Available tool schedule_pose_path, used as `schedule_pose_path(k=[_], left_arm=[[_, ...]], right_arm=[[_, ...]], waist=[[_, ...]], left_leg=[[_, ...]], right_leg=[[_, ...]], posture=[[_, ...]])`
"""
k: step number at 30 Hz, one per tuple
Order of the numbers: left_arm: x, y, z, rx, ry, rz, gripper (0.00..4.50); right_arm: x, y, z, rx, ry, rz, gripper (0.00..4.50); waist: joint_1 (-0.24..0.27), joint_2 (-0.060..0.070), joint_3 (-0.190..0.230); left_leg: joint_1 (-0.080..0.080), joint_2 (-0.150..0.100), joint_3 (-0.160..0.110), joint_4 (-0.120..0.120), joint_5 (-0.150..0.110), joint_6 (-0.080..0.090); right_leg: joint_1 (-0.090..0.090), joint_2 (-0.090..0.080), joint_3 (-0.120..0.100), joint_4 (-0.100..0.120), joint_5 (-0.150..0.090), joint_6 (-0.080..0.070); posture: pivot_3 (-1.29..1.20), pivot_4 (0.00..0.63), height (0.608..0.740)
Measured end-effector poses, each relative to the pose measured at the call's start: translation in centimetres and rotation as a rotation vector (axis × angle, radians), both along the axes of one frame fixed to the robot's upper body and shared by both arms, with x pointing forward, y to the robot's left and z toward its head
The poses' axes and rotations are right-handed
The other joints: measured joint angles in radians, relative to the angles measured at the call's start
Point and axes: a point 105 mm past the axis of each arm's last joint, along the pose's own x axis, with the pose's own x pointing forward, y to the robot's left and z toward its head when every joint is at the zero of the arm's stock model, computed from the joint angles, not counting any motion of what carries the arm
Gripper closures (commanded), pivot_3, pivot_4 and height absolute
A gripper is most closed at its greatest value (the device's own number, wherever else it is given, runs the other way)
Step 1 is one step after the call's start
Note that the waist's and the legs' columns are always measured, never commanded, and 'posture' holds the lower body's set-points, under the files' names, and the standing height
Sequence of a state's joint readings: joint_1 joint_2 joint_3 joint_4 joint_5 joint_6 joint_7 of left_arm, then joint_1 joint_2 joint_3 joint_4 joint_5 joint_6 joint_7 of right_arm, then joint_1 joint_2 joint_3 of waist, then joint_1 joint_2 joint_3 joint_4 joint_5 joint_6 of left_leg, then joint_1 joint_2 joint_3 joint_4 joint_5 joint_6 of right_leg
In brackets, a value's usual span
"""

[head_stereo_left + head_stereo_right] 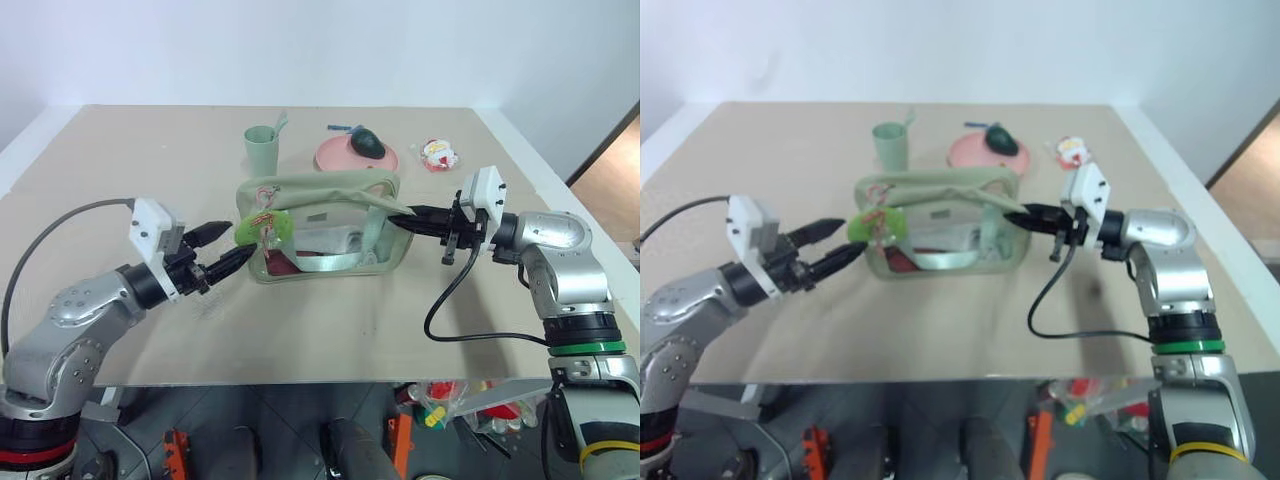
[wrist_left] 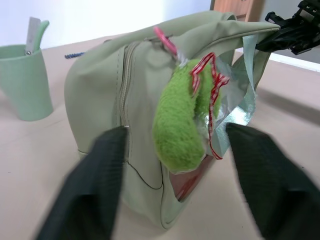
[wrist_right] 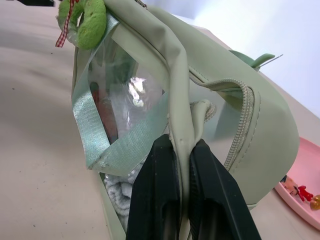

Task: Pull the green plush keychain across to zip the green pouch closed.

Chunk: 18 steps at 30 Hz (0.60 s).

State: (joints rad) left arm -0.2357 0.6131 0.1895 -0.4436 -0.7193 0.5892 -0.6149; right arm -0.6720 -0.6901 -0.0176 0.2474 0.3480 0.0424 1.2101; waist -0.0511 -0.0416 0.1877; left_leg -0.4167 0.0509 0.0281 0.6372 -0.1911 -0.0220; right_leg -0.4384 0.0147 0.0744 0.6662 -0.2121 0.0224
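The green pouch (image 1: 320, 235) stands mid-table, its clear window facing me and its zipper along the top. The green plush keychain (image 1: 263, 228) hangs from a pink loop at the pouch's left end. My left gripper (image 1: 240, 240) points level at that end. Its fingers (image 2: 95, 185) are apart, one on each side of the keychain (image 2: 177, 125), and neither touches it. My right gripper (image 1: 405, 218) comes in from the right. It is shut on a fold of the pouch's fabric (image 3: 225, 125) at the right end, by the strap handle.
Behind the pouch stand a pale green cup (image 1: 261, 148) and a pink plate (image 1: 345, 160) carrying a dark green toy (image 1: 368, 143). A small red-and-white toy (image 1: 438, 154) lies at the back right. A black cable (image 1: 440, 300) droops from my right wrist.
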Motion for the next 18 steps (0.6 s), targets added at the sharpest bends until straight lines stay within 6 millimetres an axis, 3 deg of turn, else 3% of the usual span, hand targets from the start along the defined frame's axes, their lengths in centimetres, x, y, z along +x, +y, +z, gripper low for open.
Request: schedule_pose_path(k=[5, 6, 11, 18], left_arm=[[0.0, -0.3, 0.1, -0.006, -0.002, -0.012, 4.31], [0.0, -0.3, 0.1, -0.007, -0.002, -0.014, 4.44], [-0.3, -0.9, 0.9, -0.043, 0.014, -0.084, 4.44], [-0.3, -2.6, 6.5, -0.065, -0.097, -0.2, 4.44]], right_arm=[[-0.1, 0.0, 0.1, -0.004, -0.008, -0.008, 4.5], [-0.1, 0.0, 0.1, -0.004, -0.008, -0.009, 4.5], [-0.1, -0.1, 0.1, -0.007, -0.009, -0.013, 4.5], [-0.1, -0.2, 0.1, -0.02, -0.013, -0.018, 4.5]], waist=[[0.0, 0.0, 0.0], [0.0, 0.0, 0.0], [0.001, 0.0, 0.0], [0.002, 0.0, 0.0]], left_leg=[[0.0, 0.0, 0.0, 0.0, 0.0, 0.0], [0.0, 0.0, 0.0, 0.0, 0.0, 0.0], [0.0, 0.0, 0.0, 0.0, 0.0, 0.0], [0.0, -0.001, 0.0, 0.001, 0.0, 0.0]], right_leg=[[0.0, 0.0, 0.0, 0.0, 0.0, 0.0], [0.0, 0.0, 0.0, 0.0, 0.0, 0.0], [0.0, 0.0, 0.0, 0.0, 0.0, 0.0], [0.001, 0.0, 0.0, 0.0, 0.0, 0.001]], posture=[[0.0, 0.15, 0.74], [0.0, 0.15, 0.74], [0.0, 0.15, 0.74], [0.0, 0.15, 0.74]])
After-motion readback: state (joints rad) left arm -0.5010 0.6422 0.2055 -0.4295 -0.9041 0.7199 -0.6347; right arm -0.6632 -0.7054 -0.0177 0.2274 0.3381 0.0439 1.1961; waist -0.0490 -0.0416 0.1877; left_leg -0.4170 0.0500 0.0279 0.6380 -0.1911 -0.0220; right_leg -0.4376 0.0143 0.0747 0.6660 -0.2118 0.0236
